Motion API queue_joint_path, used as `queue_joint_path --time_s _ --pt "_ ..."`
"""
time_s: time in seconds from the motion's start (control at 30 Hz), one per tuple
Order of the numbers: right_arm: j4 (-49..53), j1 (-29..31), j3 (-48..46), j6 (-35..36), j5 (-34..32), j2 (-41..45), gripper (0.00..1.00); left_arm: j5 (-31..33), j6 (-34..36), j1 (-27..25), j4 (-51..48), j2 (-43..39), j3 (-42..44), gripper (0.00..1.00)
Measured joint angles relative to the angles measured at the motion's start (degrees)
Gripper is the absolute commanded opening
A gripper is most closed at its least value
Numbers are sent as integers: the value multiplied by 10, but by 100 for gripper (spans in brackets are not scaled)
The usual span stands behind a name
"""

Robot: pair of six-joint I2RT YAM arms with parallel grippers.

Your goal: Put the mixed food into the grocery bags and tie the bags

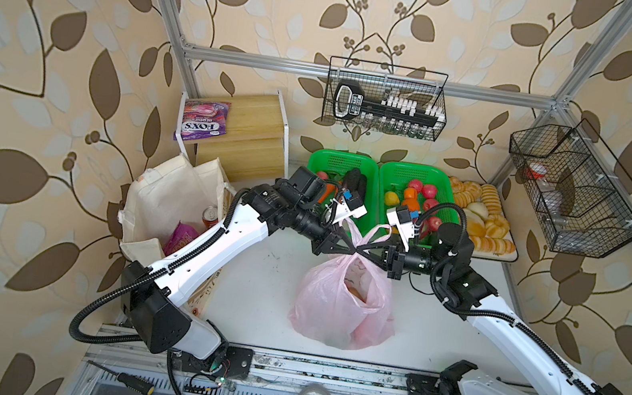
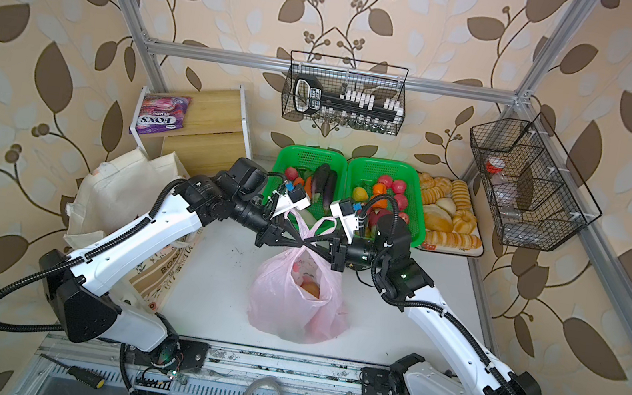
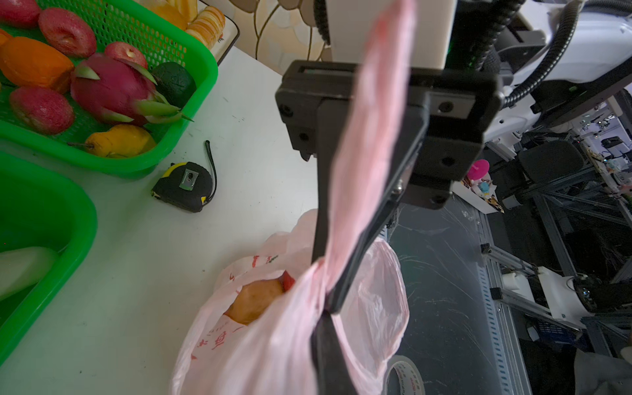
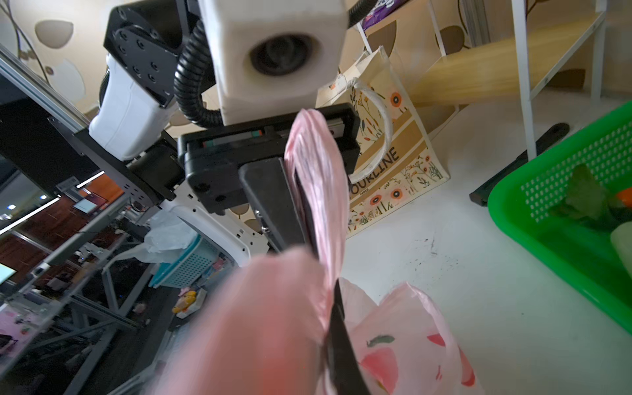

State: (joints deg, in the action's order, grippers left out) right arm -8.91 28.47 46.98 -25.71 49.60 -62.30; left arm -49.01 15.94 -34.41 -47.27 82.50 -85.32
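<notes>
While the pink bag (image 1: 341,307) stands mid-table before the green baskets (image 1: 411,166), left gripper (image 1: 350,249) and right gripper (image 1: 362,250) meet tip to tip above it, each clamped on a handle (image 1: 378,232). Risk: thin film could slip or tear under pull; crossing undone, potato (image 3: 254,301) spills.

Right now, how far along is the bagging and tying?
Done: red can and purple packet sit in the canvas tote, a potato in the pink bag. In hand: left gripper and right gripper are shut on the pink bag's crossed handles. Left: no finished knot shows, and the tote stands open.
</notes>
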Motion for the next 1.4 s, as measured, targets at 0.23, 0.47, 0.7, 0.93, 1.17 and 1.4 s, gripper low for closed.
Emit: queue_joint_path --time_s 0.23,0.47,0.7,0.93,1.17,1.4 --pt "-12 0 -7 -5 -12 1 0 33 -33 0 13 -13 -2 71" --pt "-15 0 -13 -5 -11 5 0 82 -86 0 71 -49 -3 75" --pt "-14 0 -14 -5 -13 10 0 101 -103 0 85 -51 -10 30" --pt "-12 -9 -14 -31 -42 10 1 113 -134 0 116 -69 6 0" --pt "-36 -10 -16 -84 -74 10 0 90 -161 -2 139 -97 39 0" --pt "-59 -9 -31 -136 -101 9 0 97 -190 -54 174 -96 77 5"
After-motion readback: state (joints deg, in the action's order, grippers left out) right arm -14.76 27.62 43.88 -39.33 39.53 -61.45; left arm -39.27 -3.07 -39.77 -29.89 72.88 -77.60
